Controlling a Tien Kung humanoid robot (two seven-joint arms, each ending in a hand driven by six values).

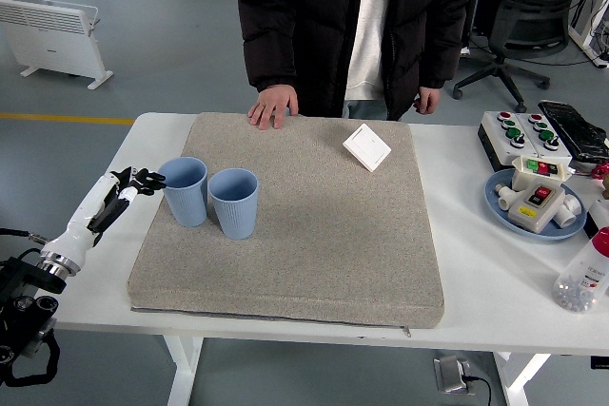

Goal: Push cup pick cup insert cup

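From above, the left hand hangs by the mat's left edge, fingers loosely spread, empty, fingertips just short of the left cup. That cup stands upright beside a second cup. A person's hand rests on the mat's far edge.

Left robot hand: black fingers, white back shell, silver wrist ring, black jointed arm with thin black cable.
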